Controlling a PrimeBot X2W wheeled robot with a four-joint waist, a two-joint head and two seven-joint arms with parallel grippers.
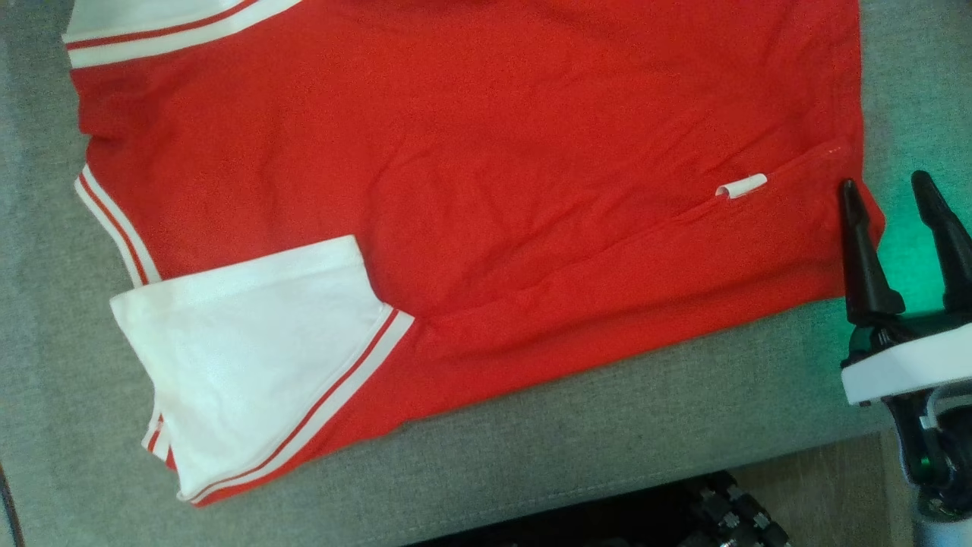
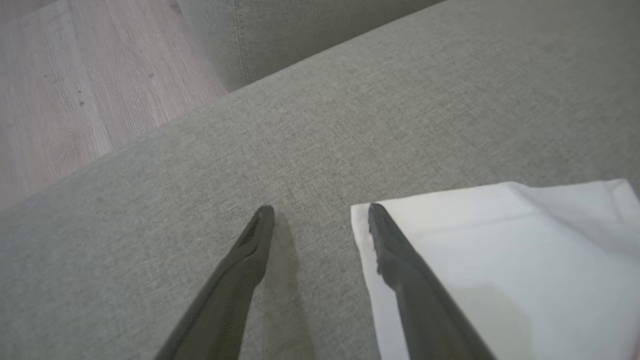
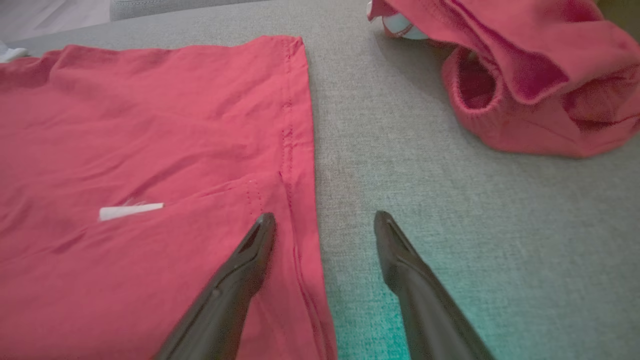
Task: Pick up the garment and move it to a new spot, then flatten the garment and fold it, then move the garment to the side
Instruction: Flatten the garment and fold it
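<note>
the right gripper (image 1: 885, 182) stands wide and empty at the side hem of the red garment (image 1: 486, 190), one finger over cloth, one over the grey cushion (image 1: 607, 433). the left gripper (image 2: 321, 208), equally wide and empty, straddles the white sleeve (image 2: 500, 260) edge. the garment lies spread on the cushion.

surf: grey cushion (image 1: 607, 425) | on it: red shirt (image 1: 456, 190) flat + 2nd red garment (image 3: 540, 105) bunched
</note>
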